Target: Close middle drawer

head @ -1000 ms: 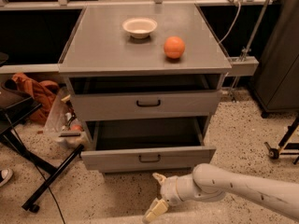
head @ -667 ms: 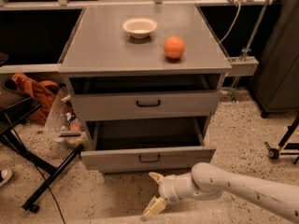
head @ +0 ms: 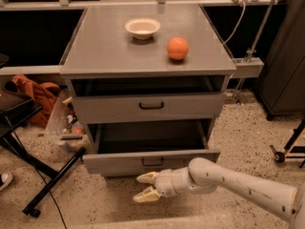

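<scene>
Robot lab/workshop, imo: grey metal desk (head: 147,61), speckled hard floor (head: 238,142), black stand legs (head: 52,182), cable (head: 238,15) off a back rail (head: 119,5). Pincer (head: 137,189) low in front of desk, fingers spread.

Single raised camera looks down and ahead at the cabinet (head: 109,51) front from mid-range, cabinet centred, arm (head: 238,185) entering from 4 o'clock, gripper (head: 145,187) at 6 o'clock, fingers apart.

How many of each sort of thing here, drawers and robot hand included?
Small white bowl: 1
Round orange fruit: 1
Grey metal drawers, middle drawer and taller-fronted drawer: 2
Cream gripper, open, low in front of the middle drawer: 1
Total: 5
</scene>
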Robot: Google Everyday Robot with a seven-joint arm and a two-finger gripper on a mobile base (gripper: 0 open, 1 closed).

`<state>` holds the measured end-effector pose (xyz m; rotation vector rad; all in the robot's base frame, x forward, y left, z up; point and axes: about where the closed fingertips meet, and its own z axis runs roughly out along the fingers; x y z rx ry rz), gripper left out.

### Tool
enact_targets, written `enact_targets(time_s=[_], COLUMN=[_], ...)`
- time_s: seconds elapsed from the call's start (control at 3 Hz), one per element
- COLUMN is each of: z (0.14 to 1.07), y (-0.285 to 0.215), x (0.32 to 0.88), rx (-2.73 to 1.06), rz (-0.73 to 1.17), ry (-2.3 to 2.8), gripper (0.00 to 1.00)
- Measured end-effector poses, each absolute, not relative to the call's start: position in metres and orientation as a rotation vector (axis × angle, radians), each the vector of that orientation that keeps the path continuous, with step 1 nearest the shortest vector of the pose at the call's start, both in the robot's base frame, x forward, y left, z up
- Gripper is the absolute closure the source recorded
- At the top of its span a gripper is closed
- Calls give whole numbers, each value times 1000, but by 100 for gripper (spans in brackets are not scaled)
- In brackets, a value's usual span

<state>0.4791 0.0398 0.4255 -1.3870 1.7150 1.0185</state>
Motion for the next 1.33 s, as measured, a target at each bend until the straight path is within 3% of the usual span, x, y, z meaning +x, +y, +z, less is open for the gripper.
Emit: enact_targets(time_s=[0.67,1.0,1.33], z=[426,420,417], y=[37,39,36], x=[534,558,573], rx=[-1325,-1295,-1262], rz=[953,934,917], ry=[1686,1702,1712], gripper=[91,87,56])
